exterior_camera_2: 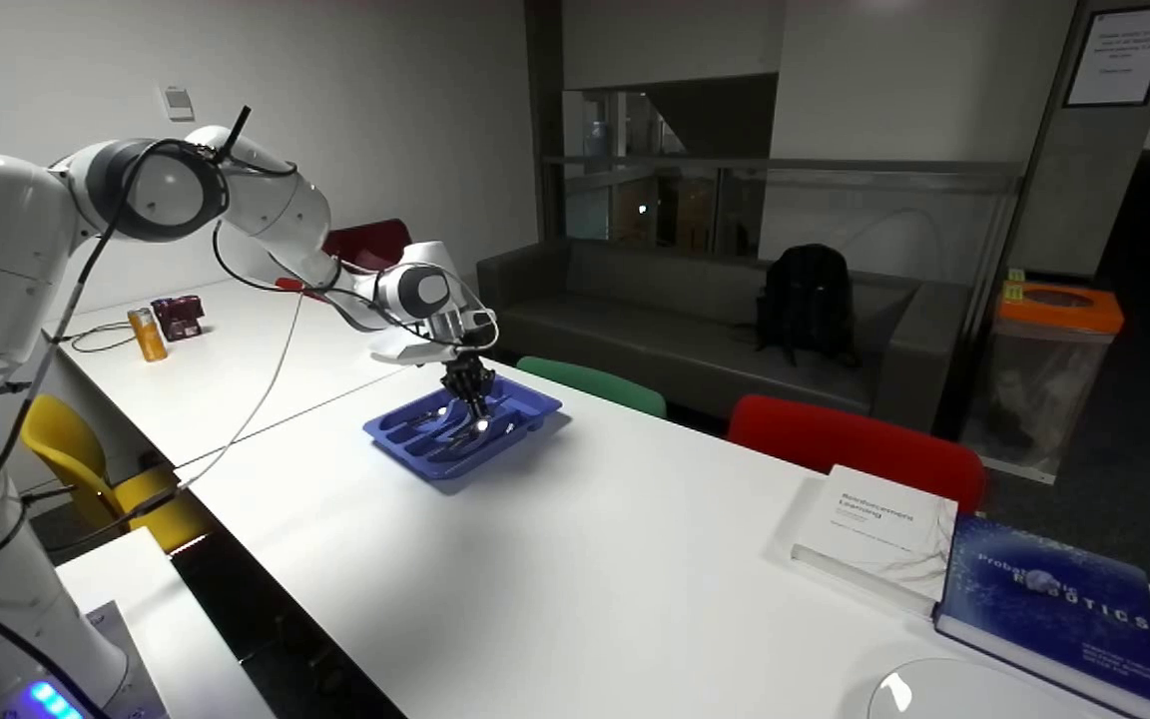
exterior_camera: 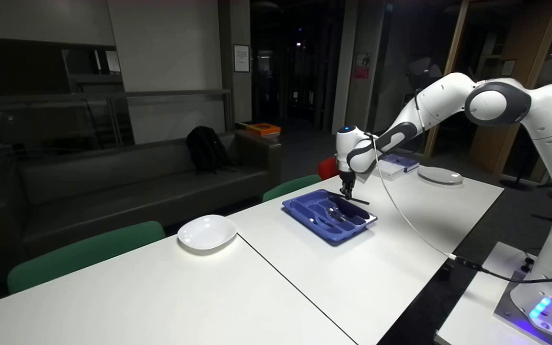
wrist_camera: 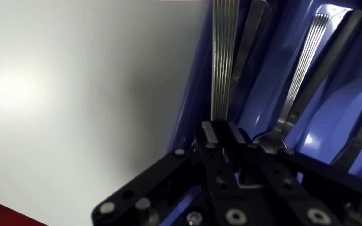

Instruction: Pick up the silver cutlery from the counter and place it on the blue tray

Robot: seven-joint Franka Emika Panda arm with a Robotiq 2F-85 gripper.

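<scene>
My gripper [wrist_camera: 222,130] is shut on a piece of silver cutlery [wrist_camera: 223,62] whose ribbed handle runs out beyond the fingertips in the wrist view; its far end is cut off by the frame. The held piece [exterior_camera: 361,201] shows as a thin dark bar above the tray's far side in an exterior view. Below it, the blue tray [exterior_camera: 338,236] rests on the white counter [exterior_camera: 161,297]. Other cutlery lies in its compartments: a ribbed handle [wrist_camera: 247,40], a spoon [wrist_camera: 306,62] and a dark-handled knife [wrist_camera: 328,59]. In an exterior view the gripper [exterior_camera_2: 478,407] stands over the tray [exterior_camera_2: 540,402].
A white plate [exterior_camera: 207,232] sits on the counter near the seam. Another plate [exterior_camera: 440,175], a white book [exterior_camera_2: 879,529] and a blue book [exterior_camera_2: 1059,599] are toward one end. An orange can [exterior_camera_2: 147,335] stands at the opposite end. Chairs [exterior_camera_2: 860,439] line the far edge.
</scene>
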